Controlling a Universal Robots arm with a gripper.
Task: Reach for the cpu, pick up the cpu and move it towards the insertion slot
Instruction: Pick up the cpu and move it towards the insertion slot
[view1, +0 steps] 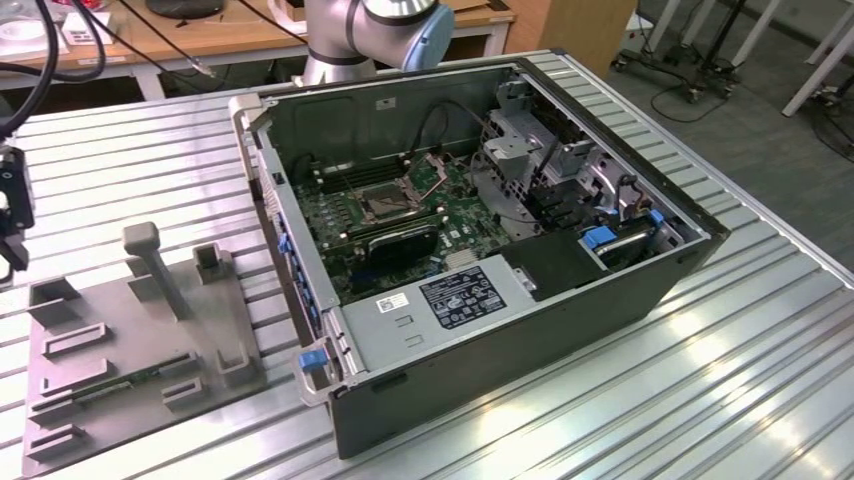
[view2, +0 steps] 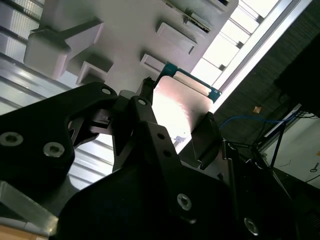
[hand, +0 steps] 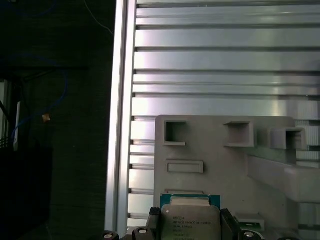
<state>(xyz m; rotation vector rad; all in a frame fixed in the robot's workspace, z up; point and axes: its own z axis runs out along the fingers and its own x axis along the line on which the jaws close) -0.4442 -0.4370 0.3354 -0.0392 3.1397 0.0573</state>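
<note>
So my jaws are clamped on the cpu (hand: 190, 225), one on each of two opposite edges. In the first wrist view the metal lid sits square between them. It looks lifted clear, hanging over the near end of the grey tray (hand: 210, 160) rather than sitting in a recess. In the second wrist view you can see its green board edge (view2: 187, 76) sticking out past my jaws with the tray beyond it.

Orientation: it's a flat square, so there's no real long axis. The silvery lid faces back up toward my wrist, and I'd guess the underside faces down, though I can't actually see it. It looks roughly level with the table (view1: 641, 400).

The insertion slot (view1: 379, 204) is well apart from me, over toward the exterior view's right. It's down on the green board inside the open computer case (view1: 441, 400).

My take on doing this carry well:
- Grip by the edges only, with no more squeeze than it takes.
- Hold the chip flat the whole way.
- Go high enough to clear the tray's upright posts (view1: 147, 262) and the case wall.
- Get the chip's sides parallel with the socket frame.
</note>
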